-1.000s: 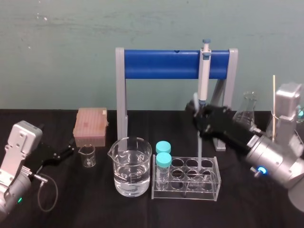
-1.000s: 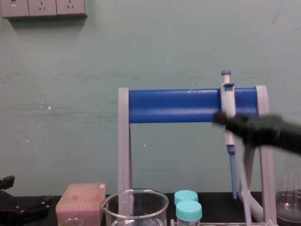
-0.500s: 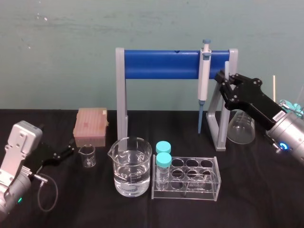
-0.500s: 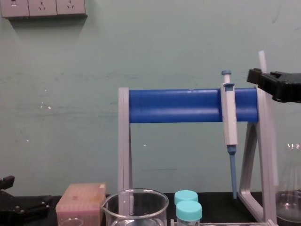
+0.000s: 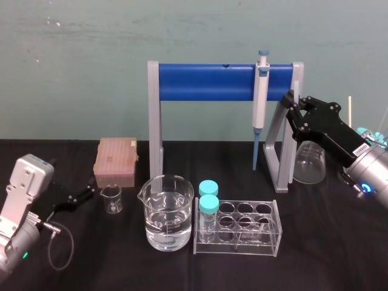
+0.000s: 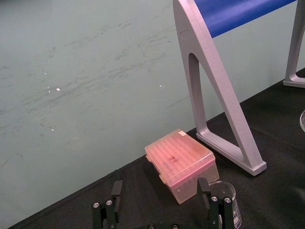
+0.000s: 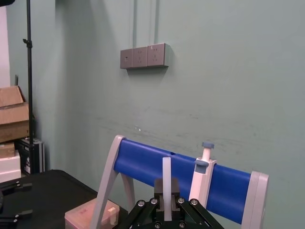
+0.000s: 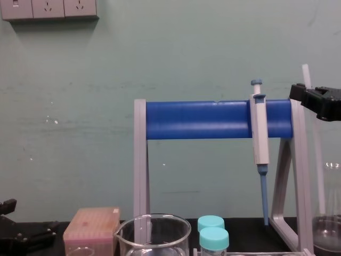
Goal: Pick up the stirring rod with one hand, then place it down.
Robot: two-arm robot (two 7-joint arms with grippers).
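The stirring rod (image 7: 166, 181) is a thin whitish stick standing upright between the fingers of my right gripper (image 7: 166, 206), which is shut on it. In the chest view the stirring rod (image 8: 306, 74) sticks up above the right gripper (image 8: 308, 99) and runs down below it, level with the rack's blue bar. From the head view, the right gripper (image 5: 293, 108) hovers high beside the rack's right post. My left gripper (image 6: 160, 192) rests open near the table's left side (image 5: 90, 191), with nothing between its fingers.
A grey rack with a blue bar (image 5: 206, 82) carries a hanging pipette (image 5: 260, 97). In front stand a beaker of water (image 5: 168, 212), a clear tube rack (image 5: 239, 227) with two teal-capped tubes (image 5: 208, 197), a pink tip box (image 5: 115, 160), a small beaker (image 5: 111, 199) and a conical flask (image 5: 309, 160).
My right gripper has lifted the stirring rod from above the tube rack, up and to the right, to the rack's right post. The left arm has not moved.
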